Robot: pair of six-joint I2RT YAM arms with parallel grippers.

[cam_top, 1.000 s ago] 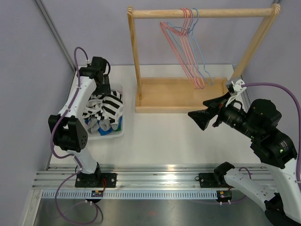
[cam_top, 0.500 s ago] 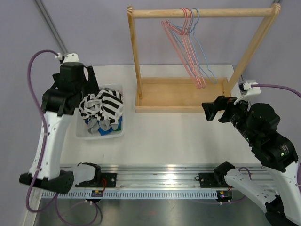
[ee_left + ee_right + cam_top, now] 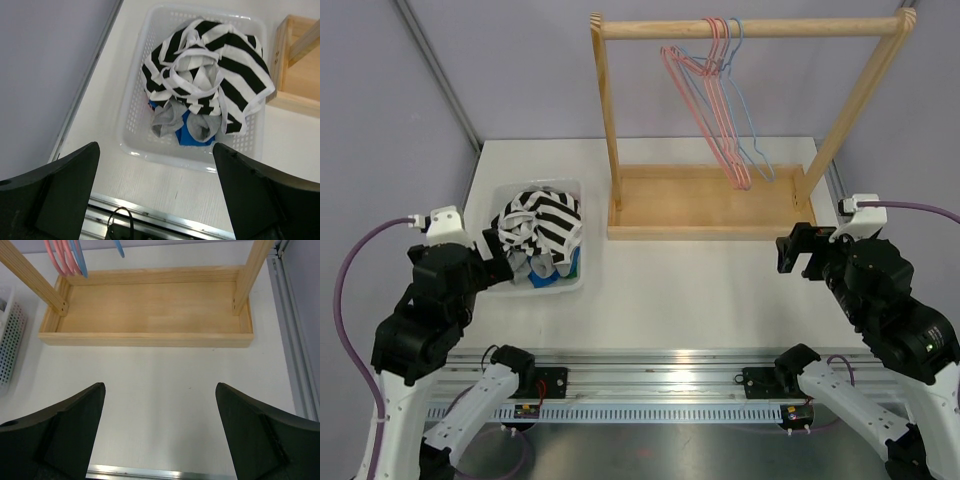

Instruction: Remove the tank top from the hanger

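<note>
The black-and-white striped tank top (image 3: 545, 218) lies crumpled in a white basket (image 3: 535, 291), on top of grey and blue clothes. In the left wrist view the tank top (image 3: 220, 65) fills the far part of the basket (image 3: 165, 159). Pink and blue hangers (image 3: 720, 100) hang bare on the wooden rail. My left gripper (image 3: 492, 258) hovers open at the basket's near left corner, holding nothing (image 3: 155, 146). My right gripper (image 3: 798, 248) is open and empty over the table, near the rack's right post (image 3: 160, 385).
The wooden rack (image 3: 705, 200) with its tray base (image 3: 150, 305) stands at the back centre-right. The hangers' lower ends (image 3: 65, 252) dangle over the tray. A metal rail (image 3: 640, 365) runs along the table's near edge.
Both arms have pulled back toward the near edge. The left gripper has left the basket, where the tank top stays. The right gripper has drawn back from the rack.
</note>
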